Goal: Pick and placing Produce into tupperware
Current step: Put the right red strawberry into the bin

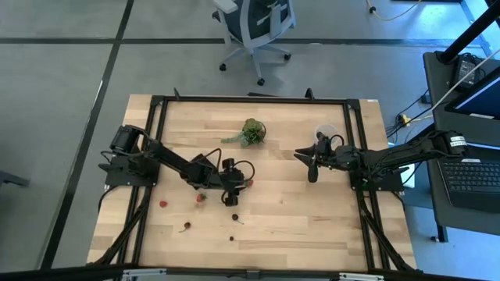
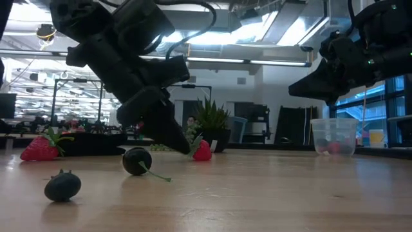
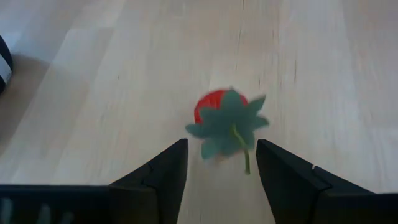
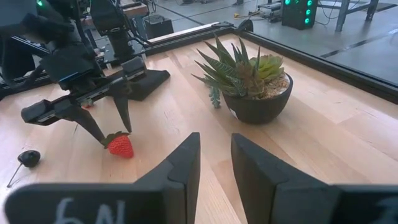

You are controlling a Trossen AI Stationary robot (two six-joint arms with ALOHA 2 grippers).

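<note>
Right now the step in hand looks like the pick: the left claw (image 1: 244, 185) is low over the middle of the pale wooden plank desk (image 1: 312, 226), its two dark fingers spread apart with a small red strawberry with a green leafy cap (image 3: 219, 115) lying on the wood just ahead of the tips. The right wrist view shows the same berry at the ends of those fingers, touching or nearly so, and not yet enclosed. By my reading, the next move calls for easing forward until the berry sits squarely between the fingers, then closing gently, since so small and round a piece could roll or squirt aside. The small round translucent plastic tub (image 1: 326, 133) stands toward the far right of the desk, well apart from the berry, with something pinkish-red already inside in the low view. The right claw (image 1: 312, 165) waits just beside the tub, toward the desk's middle, its fingers parted and empty. More produce lies loose toward the near left: another red strawberry (image 1: 201, 197), a further red piece (image 1: 163, 204), a dark round berry with a thin stem (image 2: 137, 160) and a second dark berry (image 2: 62, 185). A spiky green plant in a dark bowl (image 4: 255, 81) sits near the far edge, centre. Beyond the desk are grey floor, a white office chair (image 1: 254, 27), a laptop (image 1: 476, 176) on the right, and a long ceiling-lit workroom.
</note>
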